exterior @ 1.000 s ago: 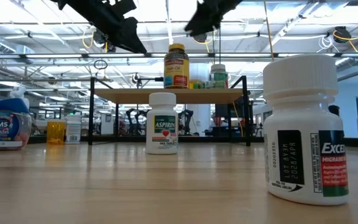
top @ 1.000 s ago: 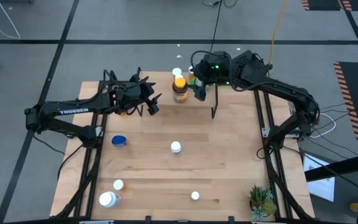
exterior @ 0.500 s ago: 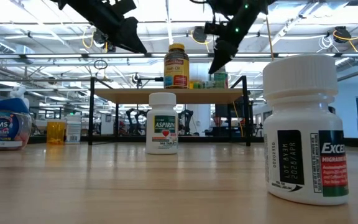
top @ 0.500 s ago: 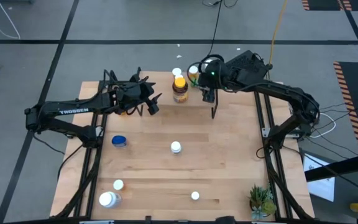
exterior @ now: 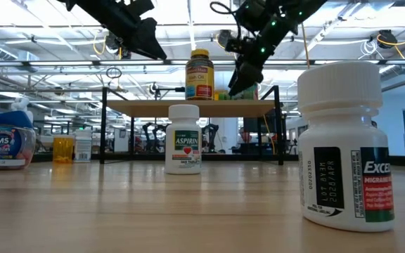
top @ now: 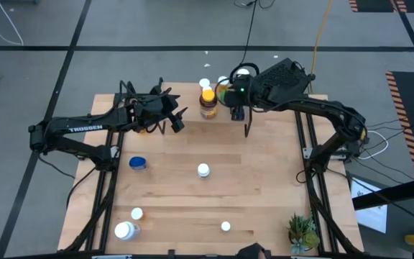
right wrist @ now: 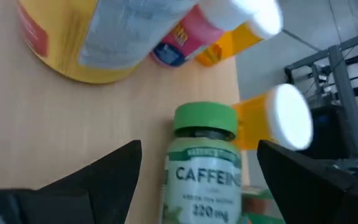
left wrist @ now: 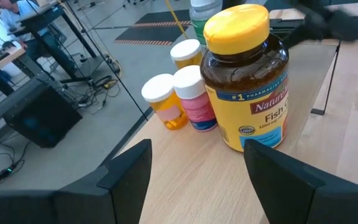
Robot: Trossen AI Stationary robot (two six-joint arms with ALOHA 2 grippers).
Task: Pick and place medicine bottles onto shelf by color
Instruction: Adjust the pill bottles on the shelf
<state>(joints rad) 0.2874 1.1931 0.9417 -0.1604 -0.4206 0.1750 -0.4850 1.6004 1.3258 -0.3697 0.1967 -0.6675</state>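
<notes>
Your right pincer [top: 237,108] hangs over the shelf [exterior: 188,107] at the far edge of the surface [top: 214,194], fingers spread, with a green-capped caffeine bottle [right wrist: 205,163] standing on the shelf board between them but not pinched. Just beside that bottle you have an orange bottle with a white cap [right wrist: 277,119], and on the other side a pink-labelled bottle [right wrist: 182,42] and another orange one, both blurred in the right wrist view. Your left pincer [top: 175,119] waits above the shelf's left part, fingers spread and holding nothing; its wrist view looks at the big amber jar with the yellow lid [left wrist: 248,78], upright on the shelf, with the pink-labelled bottle [left wrist: 194,99] and two white-capped orange bottles [left wrist: 163,99] touching or nearly touching beside it. On the open surface you still have bottles to shelve: a white aspirin bottle [exterior: 184,138] near the middle, a blue-lidded Tums jar [exterior: 4,144] to the left, a white Excedrin bottle [exterior: 344,144] near the front, and two more at the front-left corner, one with a white cap [top: 125,230] and a smaller one [top: 136,214] just beside it. A potted plant [top: 302,232] sits at the front right.
</notes>
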